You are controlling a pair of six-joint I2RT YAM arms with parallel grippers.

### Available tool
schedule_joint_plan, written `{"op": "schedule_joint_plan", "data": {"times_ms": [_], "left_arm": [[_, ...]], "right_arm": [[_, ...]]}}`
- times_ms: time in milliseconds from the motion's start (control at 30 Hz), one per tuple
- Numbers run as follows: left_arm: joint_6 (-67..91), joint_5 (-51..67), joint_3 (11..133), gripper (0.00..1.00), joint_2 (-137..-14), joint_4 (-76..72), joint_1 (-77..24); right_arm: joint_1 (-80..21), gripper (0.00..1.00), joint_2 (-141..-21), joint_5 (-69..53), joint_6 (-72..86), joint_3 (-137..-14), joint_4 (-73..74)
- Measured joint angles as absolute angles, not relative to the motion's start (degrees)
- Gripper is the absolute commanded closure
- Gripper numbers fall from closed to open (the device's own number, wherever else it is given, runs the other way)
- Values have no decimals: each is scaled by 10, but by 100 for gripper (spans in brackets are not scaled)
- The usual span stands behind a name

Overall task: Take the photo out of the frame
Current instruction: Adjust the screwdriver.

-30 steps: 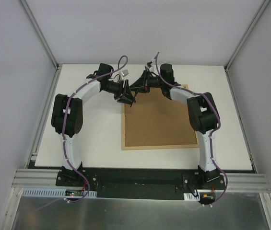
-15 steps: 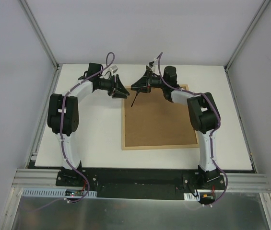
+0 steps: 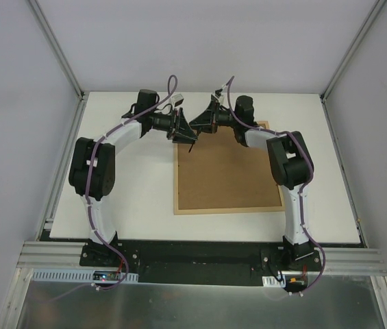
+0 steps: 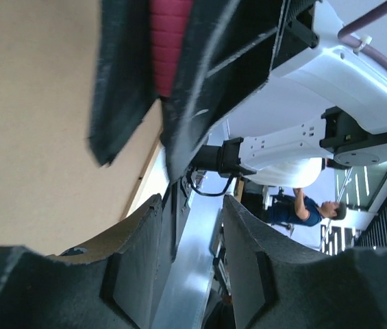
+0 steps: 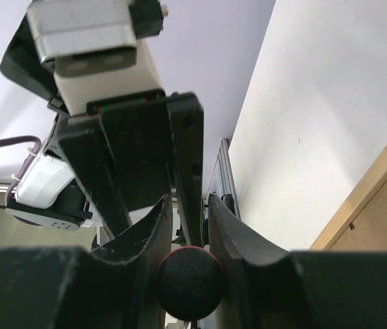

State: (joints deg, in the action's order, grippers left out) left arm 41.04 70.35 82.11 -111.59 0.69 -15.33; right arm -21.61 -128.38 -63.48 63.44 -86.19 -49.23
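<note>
The photo is hidden from us: the frame (image 3: 227, 175) lies flat with its brown fibreboard back turned up and its thin light-wood edge showing along the left and near sides. The white table (image 3: 125, 199) under it runs wider to the left of the frame than to its right. Over the frame's far-left corner we see the two claws meet almost tip to tip. The left gripper (image 3: 185, 131) reaches in from the left of that corner, and the right gripper (image 3: 196, 125) comes across the frame's far edge. In the left wrist view its fingers (image 4: 135, 260) stand apart, with bright background showing through the gap and the frame's brown back filling the left side. We make out nothing clamped between them. In the right wrist view the right claw's fingers (image 5: 248, 260) press against a round red-rimmed black knob (image 5: 183, 284) lodged low between them, so that claw is closed on it. We cannot tell what the knob belongs to. An edge of the frame shows at the lower right of that view. The right arm (image 3: 289, 171) arches over the frame's right edge, while the left arm (image 3: 94, 171) stands well to the frame's left. The mounting rail (image 3: 200, 257) lies on the frame's near side.
</note>
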Motion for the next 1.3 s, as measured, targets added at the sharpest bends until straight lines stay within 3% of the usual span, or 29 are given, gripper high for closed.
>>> {"op": "schedule_joint_plan", "data": {"times_ms": [133, 233, 367, 400, 467, 700, 1033, 1133, 1200, 1233, 1300], "left_arm": [[415, 704, 819, 73, -1116, -2, -174], [409, 696, 814, 100, -1116, -1, -179], [391, 680, 808, 100, -1116, 17, -179], [380, 672, 808, 100, -1116, 28, -180], [363, 661, 810, 100, -1117, 55, -181], [248, 609, 871, 100, -1131, 195, -192], [110, 584, 904, 100, -1157, 314, -214], [93, 578, 906, 100, -1160, 328, -222], [86, 578, 908, 100, -1162, 336, -226], [83, 578, 908, 92, -1162, 338, -227], [78, 577, 910, 68, -1162, 342, -228]], "right_arm": [[-216, 100, -1287, -636, 637, -862, -493], [-216, 99, -1287, -638, 642, -862, -495], [-216, 66, -1285, -637, 619, -862, -460], [-216, 63, -1282, -635, 600, -862, -428], [-217, 57, -1270, -624, 524, -871, -321], [-216, 54, -1257, -592, 274, -954, 23], [-217, 71, -1257, -616, 130, -991, 239], [-218, 99, -1257, -628, 117, -991, 264], [-218, 99, -1257, -630, 108, -991, 273], [-218, 100, -1257, -631, 107, -991, 276], [-218, 100, -1257, -633, 102, -991, 277]]}}
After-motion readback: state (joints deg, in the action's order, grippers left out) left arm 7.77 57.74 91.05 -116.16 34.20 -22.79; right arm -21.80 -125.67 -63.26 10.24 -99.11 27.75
